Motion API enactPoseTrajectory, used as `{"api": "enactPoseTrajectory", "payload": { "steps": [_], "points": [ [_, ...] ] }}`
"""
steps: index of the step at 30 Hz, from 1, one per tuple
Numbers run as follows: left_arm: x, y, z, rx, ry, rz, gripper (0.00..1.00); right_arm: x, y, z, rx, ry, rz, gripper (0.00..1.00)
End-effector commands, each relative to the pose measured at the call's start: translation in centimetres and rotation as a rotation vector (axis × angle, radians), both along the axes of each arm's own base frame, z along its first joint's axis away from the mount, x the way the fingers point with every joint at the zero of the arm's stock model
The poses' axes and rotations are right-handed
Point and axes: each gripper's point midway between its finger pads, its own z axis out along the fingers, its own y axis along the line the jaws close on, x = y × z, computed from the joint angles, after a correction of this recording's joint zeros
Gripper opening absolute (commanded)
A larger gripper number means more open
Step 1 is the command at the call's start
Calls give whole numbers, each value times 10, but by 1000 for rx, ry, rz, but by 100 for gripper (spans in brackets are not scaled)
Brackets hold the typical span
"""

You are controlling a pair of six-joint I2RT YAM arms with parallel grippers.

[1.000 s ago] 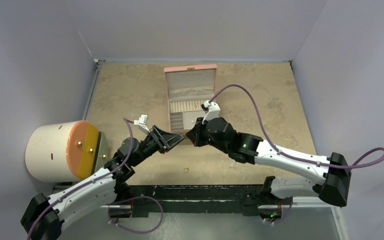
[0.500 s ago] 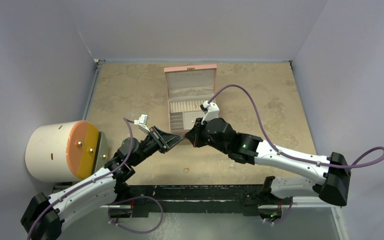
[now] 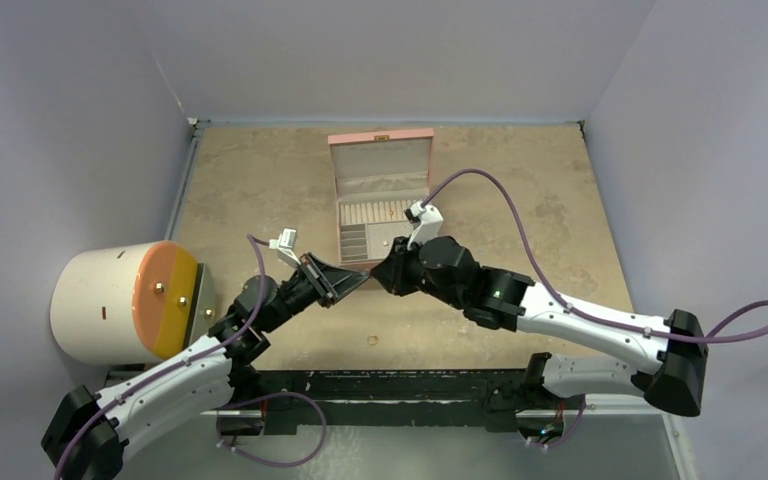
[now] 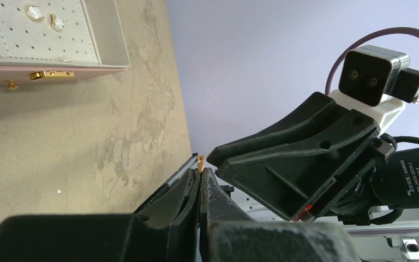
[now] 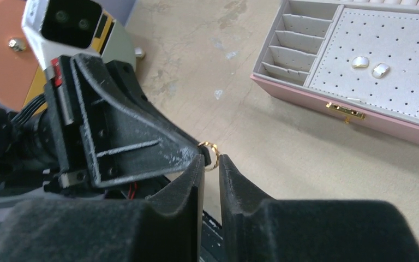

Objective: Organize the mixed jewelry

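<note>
Sandy table (image 3: pixel 260 180), centre toward the near edge: left fingers (image 4: pixel 192 188) clenched on a gold ring (image 4: pixel 201 159), held aloft. Right fingers (image 5: pixel 234 174), narrowly parted, meet it head-on, the ring at their tips. Handover judged next.

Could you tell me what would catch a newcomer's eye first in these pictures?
The two pincers meet tip to tip just in front of an open pink box: the left pincer pinches a tiny gold ring, with the right pincer slightly open beside it. Inside the box, two pearly studs sit on a dotted pad.
</note>
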Motion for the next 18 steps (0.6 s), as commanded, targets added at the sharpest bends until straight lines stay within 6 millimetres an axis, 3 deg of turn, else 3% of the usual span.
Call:
{"api": "enactPoseTrajectory", "payload": {
  "steps": [1,8,18],
  "points": [
    [-6,-2,30,-22,-112,-37,0,-15,-10,27,44,-52,67,22],
    [-20,-9,45,42,-223,-131,0,-23,-33,44,36,-114,126,38],
    [-51,-19,79,107,-424,-323,0,-47,-38,62,229,-72,429,42]
  ]
}}
